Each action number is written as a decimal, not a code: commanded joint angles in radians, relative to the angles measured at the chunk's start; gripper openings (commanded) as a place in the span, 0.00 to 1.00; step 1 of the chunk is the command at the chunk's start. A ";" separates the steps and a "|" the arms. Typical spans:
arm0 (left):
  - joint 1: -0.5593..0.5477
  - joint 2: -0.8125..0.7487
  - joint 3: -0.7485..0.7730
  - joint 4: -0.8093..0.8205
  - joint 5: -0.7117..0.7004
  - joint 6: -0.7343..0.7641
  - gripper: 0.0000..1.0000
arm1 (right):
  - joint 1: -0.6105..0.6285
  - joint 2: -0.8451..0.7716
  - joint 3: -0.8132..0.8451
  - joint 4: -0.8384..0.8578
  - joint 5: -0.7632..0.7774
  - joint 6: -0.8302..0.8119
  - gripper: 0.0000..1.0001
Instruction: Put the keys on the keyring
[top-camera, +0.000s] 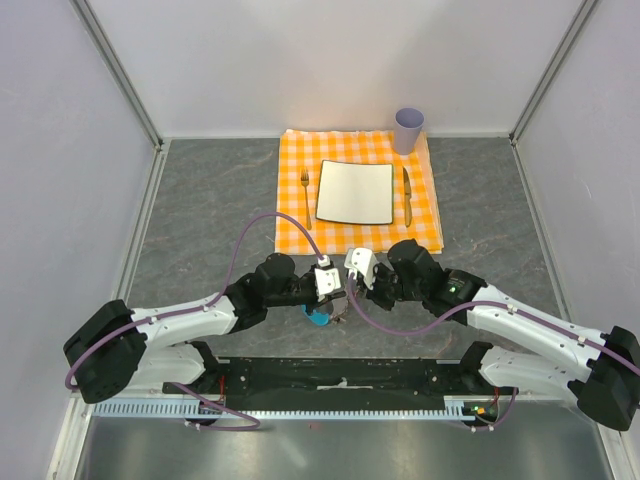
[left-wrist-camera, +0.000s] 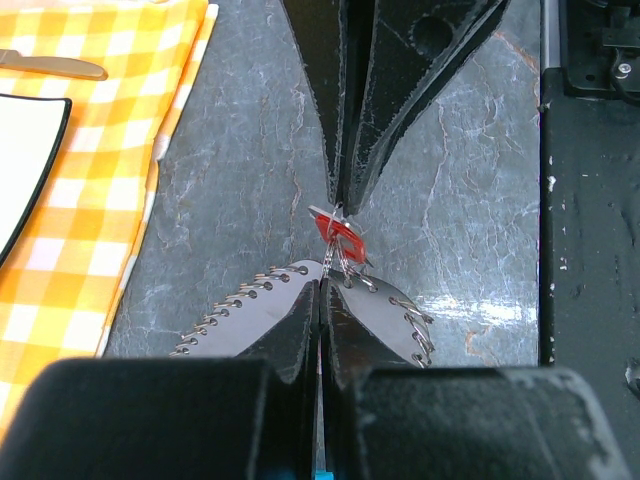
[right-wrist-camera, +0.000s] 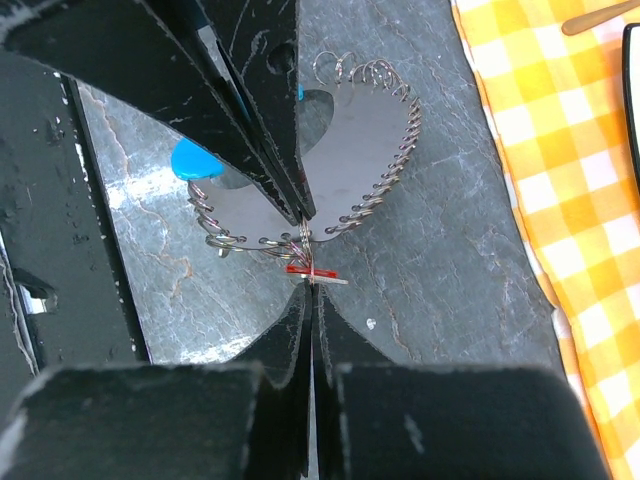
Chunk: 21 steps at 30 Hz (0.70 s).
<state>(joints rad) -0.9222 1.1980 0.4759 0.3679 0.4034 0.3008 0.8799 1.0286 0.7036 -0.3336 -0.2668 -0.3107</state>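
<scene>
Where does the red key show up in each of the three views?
Top external: not visible, hidden low centre, below the cloth.
Left wrist: key at centre, just above the keyring.
Right wrist: centre, edge-on, just below the keyring.
Shared landmark: the checked cloth, in all three.

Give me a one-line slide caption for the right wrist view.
The right gripper holds the red key at the edge of the keyring pinched by the left gripper.
</scene>
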 joint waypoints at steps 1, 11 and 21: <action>-0.001 -0.008 0.038 0.037 0.026 0.006 0.02 | 0.005 0.004 0.014 0.004 -0.028 -0.004 0.00; -0.001 0.005 0.046 0.032 0.035 0.003 0.02 | 0.007 0.019 0.020 -0.002 -0.035 -0.005 0.00; -0.001 0.008 0.053 0.042 0.060 -0.005 0.02 | 0.008 0.024 0.023 0.001 -0.054 -0.007 0.00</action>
<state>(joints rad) -0.9222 1.2037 0.4816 0.3492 0.4107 0.3008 0.8803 1.0477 0.7036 -0.3466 -0.2874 -0.3111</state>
